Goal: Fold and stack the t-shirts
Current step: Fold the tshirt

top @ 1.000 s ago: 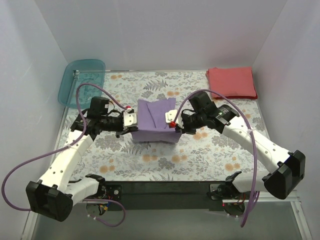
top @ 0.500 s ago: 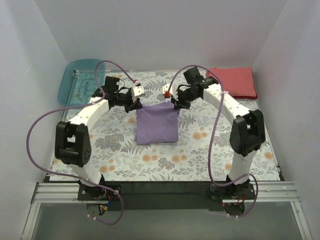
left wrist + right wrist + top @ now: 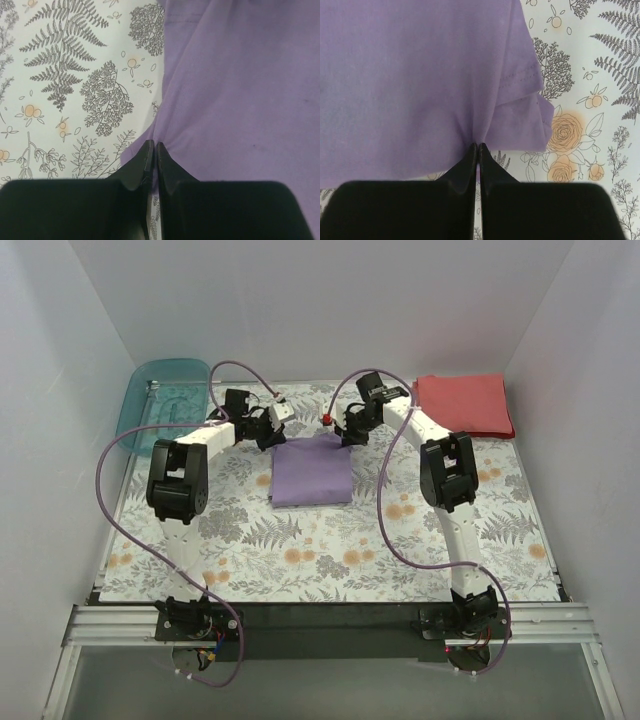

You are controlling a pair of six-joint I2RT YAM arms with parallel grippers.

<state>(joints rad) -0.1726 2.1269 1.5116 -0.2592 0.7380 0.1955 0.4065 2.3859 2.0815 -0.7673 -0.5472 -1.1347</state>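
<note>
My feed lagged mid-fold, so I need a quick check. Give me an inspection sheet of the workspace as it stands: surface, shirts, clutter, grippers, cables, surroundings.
Surface: floral-print table, flat, no spills seen.
Job's things: purple shirt folded into a rectangle at centre; red shirt folded at the far right corner; apart, not stacked.
Clutter: teal bin at the far left corner.
Grippers: left gripper and right gripper each shut, pinching the purple shirt's far edge.
Cables: purple cables loop along both arms, none lying on the shirts.
Surroundings: white walls; nothing else seen.
</note>
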